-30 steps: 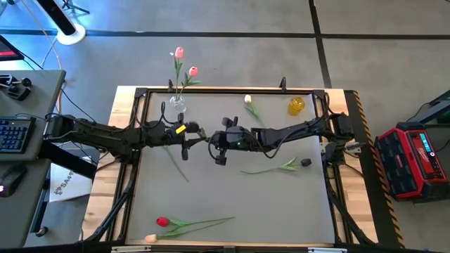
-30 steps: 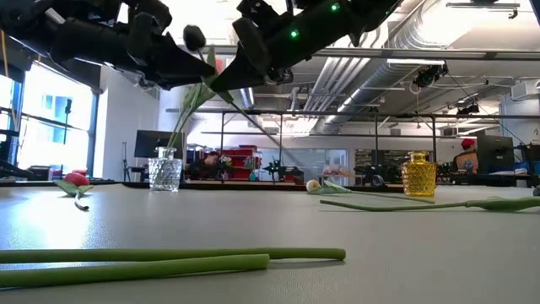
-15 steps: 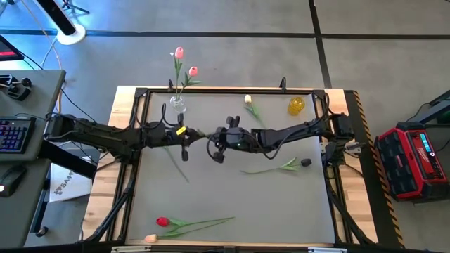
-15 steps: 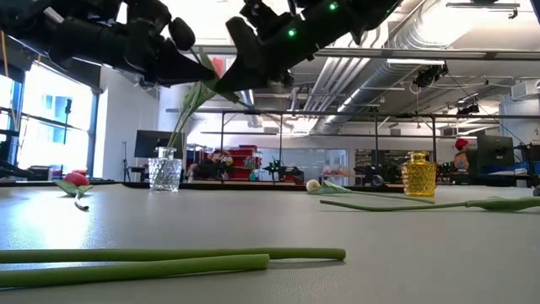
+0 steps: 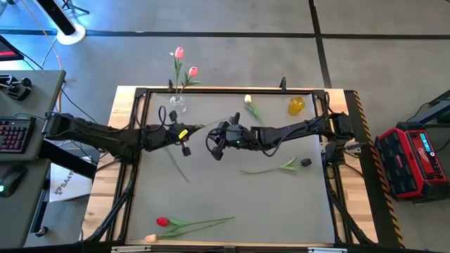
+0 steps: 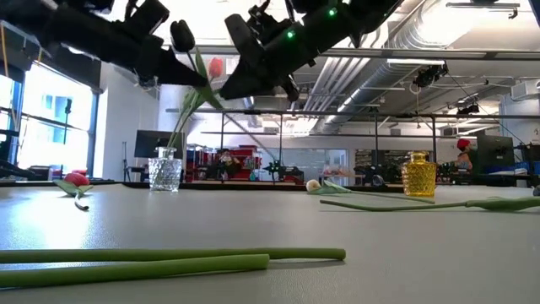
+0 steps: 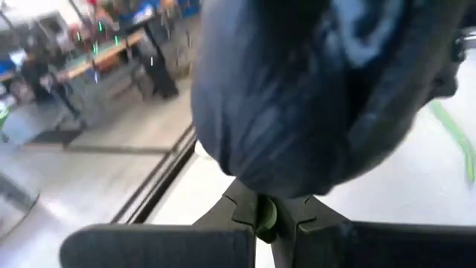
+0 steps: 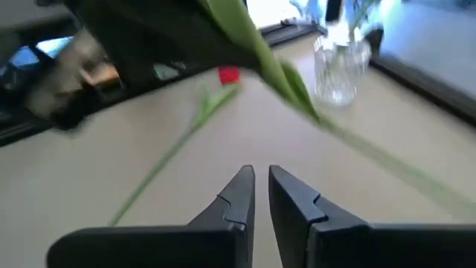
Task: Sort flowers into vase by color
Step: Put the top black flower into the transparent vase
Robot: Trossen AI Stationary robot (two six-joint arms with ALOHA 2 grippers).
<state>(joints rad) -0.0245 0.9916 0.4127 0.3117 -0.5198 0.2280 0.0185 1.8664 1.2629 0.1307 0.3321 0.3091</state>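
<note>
My left gripper [image 7: 265,217] is shut on a near-black tulip [image 6: 181,34], held high over the table's middle [image 5: 200,128]. Its dark head [image 7: 297,89] fills the left wrist view. My right gripper [image 8: 260,186] stands just to its right [image 5: 214,144], open by a narrow gap with nothing between the fingers. The tulip's stem and leaf [image 8: 286,78] pass in front of them. A clear glass vase [image 5: 178,105] at the far left holds two pink tulips [image 5: 178,53]. A yellow vase [image 5: 296,105] stands at the far right. My left gripper pinches the tulip's green stem [image 7: 265,212] between its two fingers, close under the dark head. The fingers come from the table's left and lie across the stem. The flower is lifted clear of the table, and its leaves [image 6: 196,93] trail down toward my right gripper.
A red tulip [image 6: 76,179] lies under my left arm, its stem [image 5: 179,167] running toward the near edge. A cream tulip [image 5: 248,100] lies by the far edge and a dark-headed one [image 5: 271,169] at centre right. A red [image 5: 163,222] and a pale tulip [image 5: 150,239] lie near left.
My left gripper has shut on the dark tulip's stem and my right gripper has let go of it. The left gripper has carried the head a little up and toward the table's left. The right gripper has stayed close by.
</note>
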